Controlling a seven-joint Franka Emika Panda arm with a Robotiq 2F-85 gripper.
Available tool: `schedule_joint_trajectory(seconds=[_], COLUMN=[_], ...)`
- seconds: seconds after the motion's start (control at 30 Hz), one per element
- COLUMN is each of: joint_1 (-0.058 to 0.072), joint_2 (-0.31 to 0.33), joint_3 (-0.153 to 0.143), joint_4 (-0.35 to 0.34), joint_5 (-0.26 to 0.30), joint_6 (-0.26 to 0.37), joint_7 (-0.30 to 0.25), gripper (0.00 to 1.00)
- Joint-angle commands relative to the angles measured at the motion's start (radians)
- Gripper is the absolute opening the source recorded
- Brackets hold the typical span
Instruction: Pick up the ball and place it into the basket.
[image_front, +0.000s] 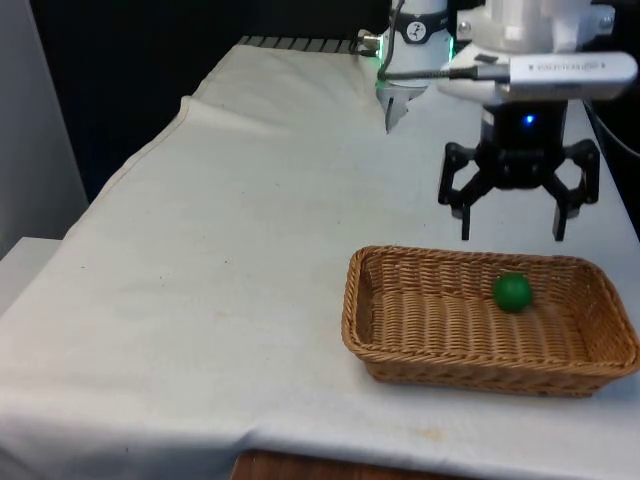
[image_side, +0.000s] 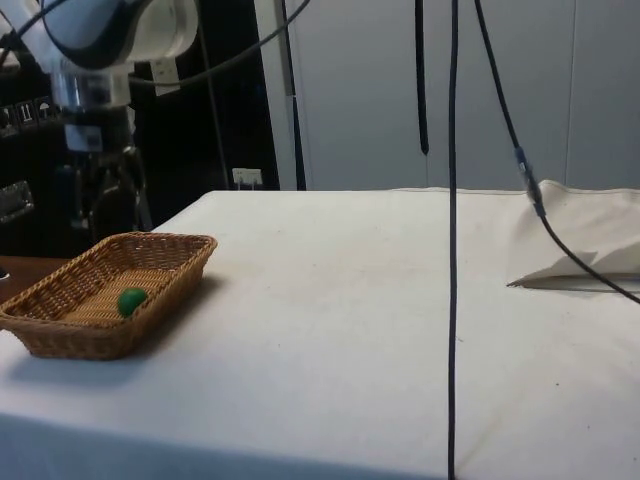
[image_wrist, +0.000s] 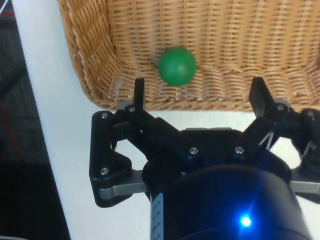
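Arm (image_front: 520, 40): white glossy shells, grey band with small dark lettering, green light at base. Gripper (image_front: 512, 232): black, two-finger, open linkage frame, silver screw heads at pivots. Fingers (image_wrist: 139, 92): thin flat black blades. Black cables (image_side: 452, 240) hang alongside.

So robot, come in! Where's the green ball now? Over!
End effector open, empty, above the basket's far edge. Ball lying inside the basket, loose. Nothing in the way.

A white cloth (image_front: 200, 300) covers the table. In the side view, black cables (image_side: 453, 250) hang down near, with dark cabinets (image_side: 30, 120) far left.
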Motion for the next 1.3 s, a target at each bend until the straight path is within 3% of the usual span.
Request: schedule_joint_trajectory(seconds=[0.0, 0.03, 0.07, 0.1, 0.33, 0.37, 0.4, 0.47, 0.63, 0.67, 0.7, 0.73, 0.9, 0.93, 0.97, 1.2, 1.23, 1.27], joint_1=[0.006, 0.008, 0.002, 0.011, 0.019, 0.007, 0.019, 0.021, 0.024, 0.012, 0.024, 0.025, 0.027, 0.017, 0.027, 0.03, 0.024, 0.03], joint_2=[-0.021, -0.031, -0.018, -0.056, -0.149, -0.128, -0.159, -0.183, -0.252, -0.221, -0.264, -0.275, -0.342, -0.318, -0.353, -0.436, -0.424, -0.445], joint_3=[-0.005, -0.007, -0.002, -0.009, -0.01, -0.004, -0.01, -0.01, -0.01, -0.004, -0.01, -0.01, -0.009, -0.004, -0.009, -0.006, -0.002, -0.006], joint_4=[-0.019, -0.027, -0.012, -0.048, -0.13, -0.102, -0.14, -0.16, -0.217, -0.181, -0.227, -0.235, -0.286, -0.26, -0.294, -0.359, -0.347, -0.367], joint_5=[-0.006, -0.008, -0.003, -0.012, -0.039, -0.035, -0.043, -0.05, -0.074, -0.065, -0.078, -0.081, -0.105, -0.096, -0.109, -0.13, -0.123, -0.133], joint_6=[-0.002, -0.004, -0.008, -0.007, -0.01, -0.021, -0.01, -0.011, -0.012, -0.021, -0.013, -0.013, -0.015, -0.022, -0.015, -0.011, -0.021, -0.01], joint_7=[-0.001, -0.001, -0.001, -0.003, -0.008, -0.007, -0.008, -0.008, -0.009, -0.01, -0.009, -0.009, -0.008, -0.011, -0.008, -0.009, -0.011, -0.009], gripper=[1.0, 1.0, 1.0, 1.0, 1.0, 1.0, 1.0, 1.0, 1.0, 1.0, 1.0, 1.0, 1.0, 1.0, 1.0, 1.0, 1.0, 1.0])
